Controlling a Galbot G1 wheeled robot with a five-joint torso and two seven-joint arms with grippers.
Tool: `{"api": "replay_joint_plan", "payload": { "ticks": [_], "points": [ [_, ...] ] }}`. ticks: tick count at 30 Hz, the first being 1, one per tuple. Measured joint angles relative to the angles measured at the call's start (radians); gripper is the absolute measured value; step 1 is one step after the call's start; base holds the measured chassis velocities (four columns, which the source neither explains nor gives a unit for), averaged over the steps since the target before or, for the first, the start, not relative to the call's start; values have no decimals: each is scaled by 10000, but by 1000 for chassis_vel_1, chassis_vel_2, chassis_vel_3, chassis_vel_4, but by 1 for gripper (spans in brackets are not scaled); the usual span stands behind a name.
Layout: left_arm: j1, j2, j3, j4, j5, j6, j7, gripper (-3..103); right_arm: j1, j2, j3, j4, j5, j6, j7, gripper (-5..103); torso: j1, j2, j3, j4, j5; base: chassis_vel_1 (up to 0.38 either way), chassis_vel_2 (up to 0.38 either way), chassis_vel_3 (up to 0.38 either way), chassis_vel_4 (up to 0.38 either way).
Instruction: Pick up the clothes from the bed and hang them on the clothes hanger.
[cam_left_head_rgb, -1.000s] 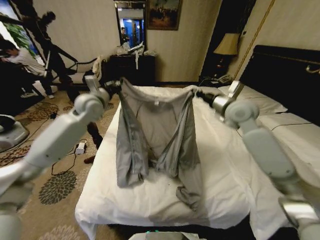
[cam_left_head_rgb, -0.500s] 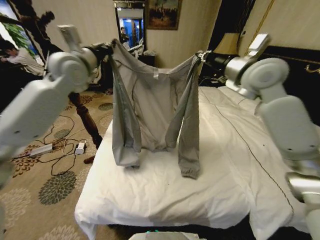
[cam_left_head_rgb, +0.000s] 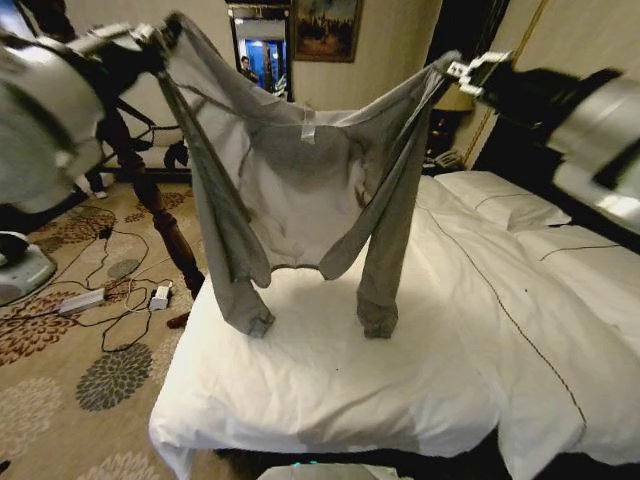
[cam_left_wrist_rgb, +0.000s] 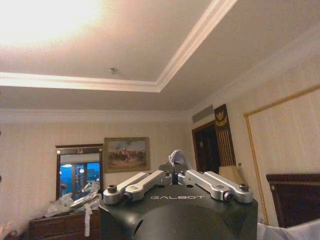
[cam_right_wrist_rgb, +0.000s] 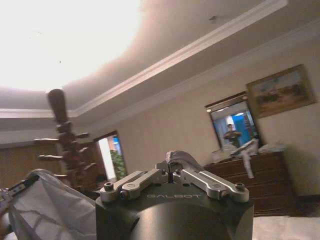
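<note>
Both arms raised high and spread wide. Left gripper (cam_left_head_rgb: 165, 32) clamped on one shoulder of the clothes (cam_left_head_rgb: 300, 190), right gripper (cam_left_head_rgb: 455, 68) clamped on the other; sleeve cuffs hang just above the bed (cam_left_head_rgb: 400, 370). Coat stand (cam_left_head_rgb: 160, 220) behind.

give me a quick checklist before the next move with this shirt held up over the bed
1. Left claw shut on the shirt's shoulder: ok.
2. Right claw shut on the other shoulder: ok.
3. Shirt spread open between the claws: ok, though the collar sags in the middle.
4. Sleeve cuffs clear of the bed: ok, both hang above the duvet.
5. Clothes hanger located: cannot tell.
6. Coat stand clear of the left arm's path: cannot tell, it stands close behind.
</note>
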Motion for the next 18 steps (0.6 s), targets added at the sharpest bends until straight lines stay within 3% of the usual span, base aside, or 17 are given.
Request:
{"api": "replay_joint_plan", "payload": {
  "ticks": [2, 6, 10, 14, 18],
  "points": [
    [165, 407, -139, -257, -231, 6, -57, 0, -190, -63, 163, 160, 108, 1, 12, 0, -1, 1, -2, 0, -4, 0, 0, 0, 0],
    [680, 363, -153, -258, -62, 10, -256, 0, -997, 13, 384, 291, -267, 1, 11, 0, 0, 1, -1, -10, 2, 0, 0, 0, 0],
    [1990, -115, -293, -99, 698, 12, -449, 0, -2692, 219, 659, 374, -1215, 2, -95, 0, 6, -2, 4, -10, 5, 0, 0, 0, 0],
    [4061, -912, -475, 83, 2264, -74, -514, 0, -4970, 687, 1131, 638, -2438, -43, -195, 0, 7, -4, 4, -12, 6, 0, 0, 0, 0],
    [5168, -1547, -465, 440, 3277, -198, -500, 0, -5831, 1181, 1121, 695, -3266, -138, -363, 0, 4, -4, 2, -9, 1, 0, 0, 0, 0]
  ]
}}
